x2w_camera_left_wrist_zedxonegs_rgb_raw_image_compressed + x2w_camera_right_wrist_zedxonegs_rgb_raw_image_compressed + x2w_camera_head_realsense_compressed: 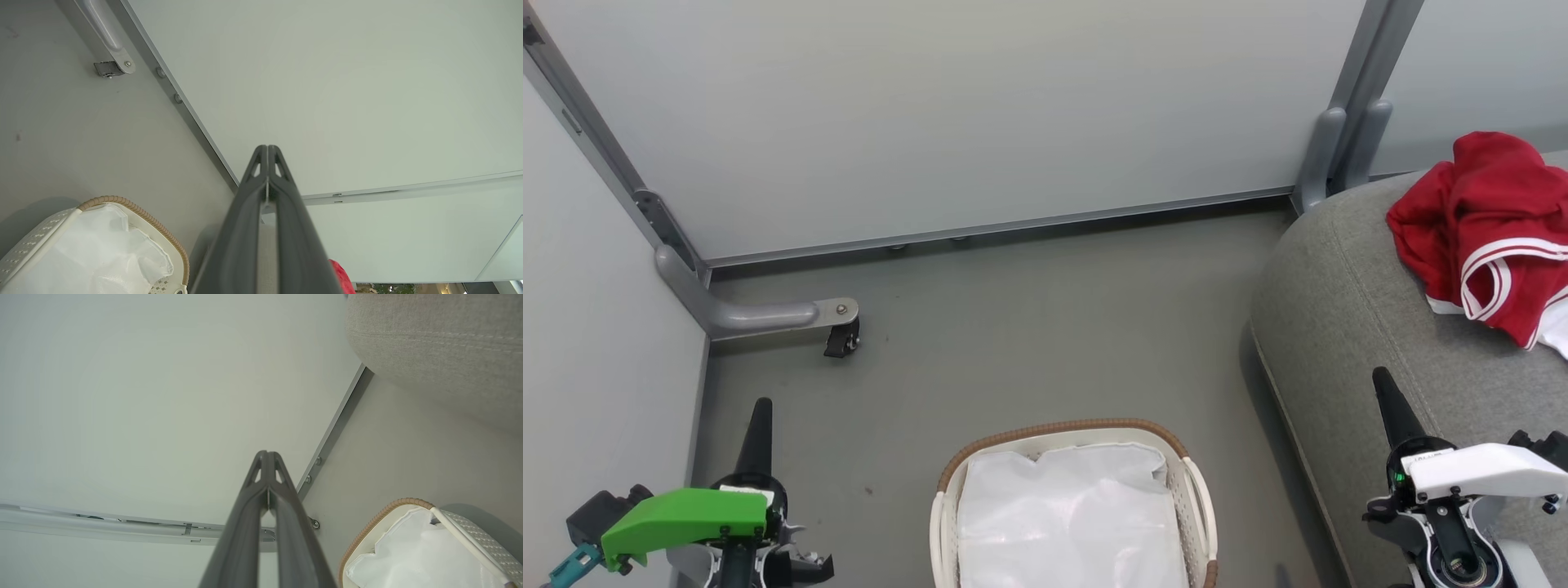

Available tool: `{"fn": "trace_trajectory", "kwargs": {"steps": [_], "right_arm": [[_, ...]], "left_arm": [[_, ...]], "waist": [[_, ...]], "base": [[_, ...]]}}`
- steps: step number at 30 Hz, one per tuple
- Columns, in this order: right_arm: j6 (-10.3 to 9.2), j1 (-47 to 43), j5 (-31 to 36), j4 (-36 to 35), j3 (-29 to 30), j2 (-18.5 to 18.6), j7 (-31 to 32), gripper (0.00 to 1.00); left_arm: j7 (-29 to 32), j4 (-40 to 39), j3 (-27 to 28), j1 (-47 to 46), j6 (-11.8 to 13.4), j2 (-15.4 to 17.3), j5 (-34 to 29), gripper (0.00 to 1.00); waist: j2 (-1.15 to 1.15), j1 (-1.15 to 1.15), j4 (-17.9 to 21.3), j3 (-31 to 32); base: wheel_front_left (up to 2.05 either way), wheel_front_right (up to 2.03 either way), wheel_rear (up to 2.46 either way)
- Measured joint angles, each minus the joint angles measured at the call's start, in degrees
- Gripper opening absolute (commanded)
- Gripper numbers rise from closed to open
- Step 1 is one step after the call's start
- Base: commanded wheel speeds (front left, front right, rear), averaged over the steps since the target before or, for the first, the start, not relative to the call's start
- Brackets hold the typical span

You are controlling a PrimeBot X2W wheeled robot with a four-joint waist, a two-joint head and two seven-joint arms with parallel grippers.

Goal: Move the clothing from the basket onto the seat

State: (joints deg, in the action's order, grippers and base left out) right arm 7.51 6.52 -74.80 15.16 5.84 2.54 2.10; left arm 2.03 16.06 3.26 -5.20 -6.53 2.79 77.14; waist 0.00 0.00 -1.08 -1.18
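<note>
Left gripper [760,420] and right gripper [1388,398] both closed, empty. Basket [1062,428] between them, white liner [1070,514] inside. Red clothing [1486,220] lies on seat [1339,327].

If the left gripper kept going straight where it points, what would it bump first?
Most likely the wall panel. The left gripper, shut, aims at it with nothing seen in between, though depth is unclear.

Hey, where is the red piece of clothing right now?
In the head view the red garment lies crumpled on the grey seat at the upper right, apart from the basket on the floor at bottom centre.
</note>
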Motion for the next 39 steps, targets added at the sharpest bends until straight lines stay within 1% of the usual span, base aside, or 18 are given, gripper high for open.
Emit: {"fn": "trace_trajectory", "kwargs": {"steps": [19,39], "right_arm": [[0.0,0.0,-8.8,-0.5,0.3,0.1,2.2,0.0],[0.0,0.0,-17.0,-1.0,0.6,0.1,4.3,0.0]], "left_arm": [[2.3,-1.0,1.7,-0.2,-0.5,0.0,7.8,0.0],[4.4,-1.9,3.2,-0.6,-0.8,0.0,14.6,0.0]], "waist": [[0.0,0.0,0.5,0.5],[0.0,0.0,1.0,1.0]], "base": [[0.0,0.0,0.0],[0.0,0.0,0.0]]}}
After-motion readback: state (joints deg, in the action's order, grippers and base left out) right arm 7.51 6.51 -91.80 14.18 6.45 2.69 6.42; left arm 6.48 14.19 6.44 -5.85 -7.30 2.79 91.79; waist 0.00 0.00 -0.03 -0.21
